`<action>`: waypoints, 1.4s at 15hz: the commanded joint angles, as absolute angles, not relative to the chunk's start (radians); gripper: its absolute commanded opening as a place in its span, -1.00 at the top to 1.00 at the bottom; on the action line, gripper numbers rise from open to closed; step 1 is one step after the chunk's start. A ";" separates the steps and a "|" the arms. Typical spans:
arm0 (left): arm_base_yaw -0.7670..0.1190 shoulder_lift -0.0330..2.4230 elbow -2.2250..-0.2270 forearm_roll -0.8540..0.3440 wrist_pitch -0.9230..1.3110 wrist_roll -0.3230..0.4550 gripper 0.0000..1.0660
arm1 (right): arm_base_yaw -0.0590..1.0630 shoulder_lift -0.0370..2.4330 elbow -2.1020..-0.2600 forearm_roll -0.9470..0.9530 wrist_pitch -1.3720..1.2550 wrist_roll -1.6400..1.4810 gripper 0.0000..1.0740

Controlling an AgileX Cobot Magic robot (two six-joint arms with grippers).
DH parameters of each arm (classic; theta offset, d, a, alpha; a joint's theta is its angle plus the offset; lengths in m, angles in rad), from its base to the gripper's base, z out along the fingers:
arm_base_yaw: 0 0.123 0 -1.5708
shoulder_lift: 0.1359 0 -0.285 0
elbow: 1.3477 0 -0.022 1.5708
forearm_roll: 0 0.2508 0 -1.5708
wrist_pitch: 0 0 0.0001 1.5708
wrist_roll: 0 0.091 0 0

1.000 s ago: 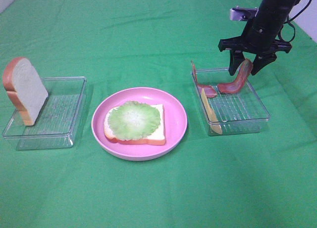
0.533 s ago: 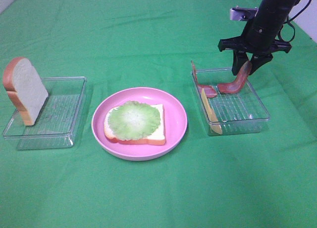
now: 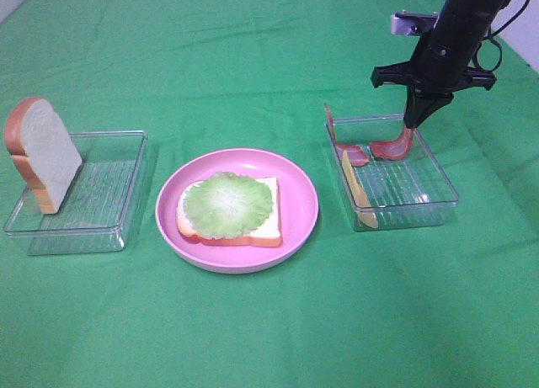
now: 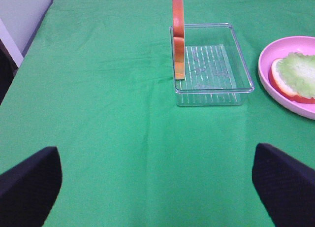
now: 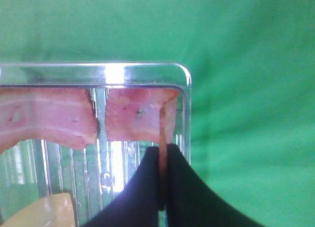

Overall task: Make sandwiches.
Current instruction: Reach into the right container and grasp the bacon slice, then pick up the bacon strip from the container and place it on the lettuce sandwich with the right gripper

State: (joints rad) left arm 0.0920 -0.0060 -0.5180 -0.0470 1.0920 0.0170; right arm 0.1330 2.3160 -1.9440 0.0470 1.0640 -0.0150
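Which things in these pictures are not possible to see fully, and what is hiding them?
- Right wrist view: the held end of the bacon strip is hidden between the fingers of the right gripper.
- Right wrist view: the cheese is cut off by the edge.
- Left wrist view: the plate is cut off by the edge.
- Exterior high view: the lettuce covers most of the bread slice on the plate.

Worktop (image 3: 253, 337), covered in green cloth that is showing faint creases, is carrying three items directly on its surface. A clear plastic tray (image 3: 105, 194) is lying at the left, a pink round plate (image 3: 295, 186) is resting near the middle, and a second clear plastic tray (image 3: 413, 186) is lying at the right. All three are sitting apart, none touching.
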 commanded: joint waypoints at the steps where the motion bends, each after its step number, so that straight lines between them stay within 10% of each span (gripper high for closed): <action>1: 0.087 -0.020 -0.515 -0.049 1.078 0.015 -0.86 | 0.128 2.310 -1.947 0.039 1.067 -0.022 1.00; 11: 0.087 -0.020 -0.515 -0.049 1.078 0.016 -0.86 | 0.156 2.020 -1.947 0.235 1.180 -0.020 1.00; 21: 0.087 -0.020 -0.515 -0.049 1.078 0.016 -0.86 | 0.514 2.066 -1.945 0.546 1.082 -0.092 1.00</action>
State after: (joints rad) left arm 0.0920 -0.0060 -0.5180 -0.0470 1.0920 0.0170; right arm 0.5120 2.0590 -1.9440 0.5300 1.0910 -0.0750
